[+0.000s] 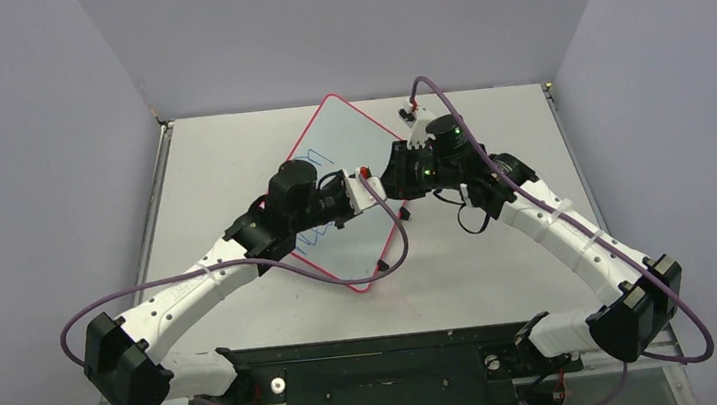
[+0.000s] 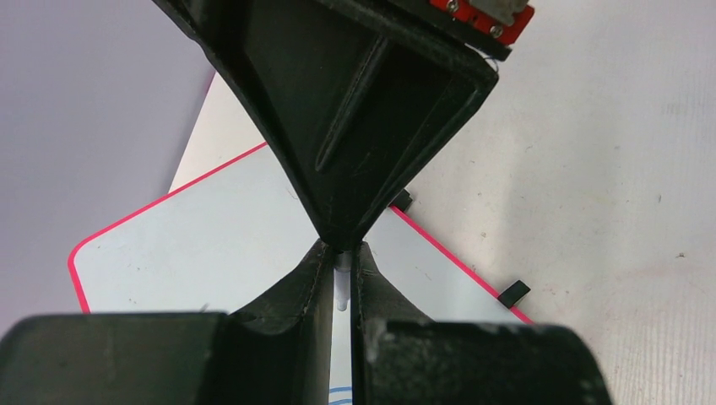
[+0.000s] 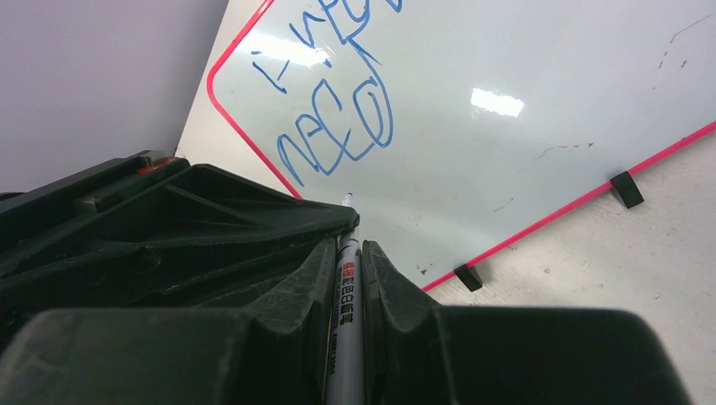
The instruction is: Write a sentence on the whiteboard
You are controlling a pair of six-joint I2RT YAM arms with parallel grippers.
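L gripper (image 2: pixel 340 257) + R gripper (image 3: pixel 346 243) both pinch 1 marker (image 3: pixel 344 321); 1 whiteboard (image 1: pixel 342 134), 2 clips (image 3: pixel 626 189).

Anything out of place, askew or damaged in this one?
The whiteboard lies askew, turned diagonal to the table edges. The sentence is wobbly, its rows uneven. Faint scuffs mark the board's bare area. Nothing spilled.

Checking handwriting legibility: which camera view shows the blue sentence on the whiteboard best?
The right wrist view: the sentence sits large and unobstructed on the whiteboard. The top external view shows only faint strokes beside the left arm; the left wrist view shows just a blue sliver at its bottom edge.
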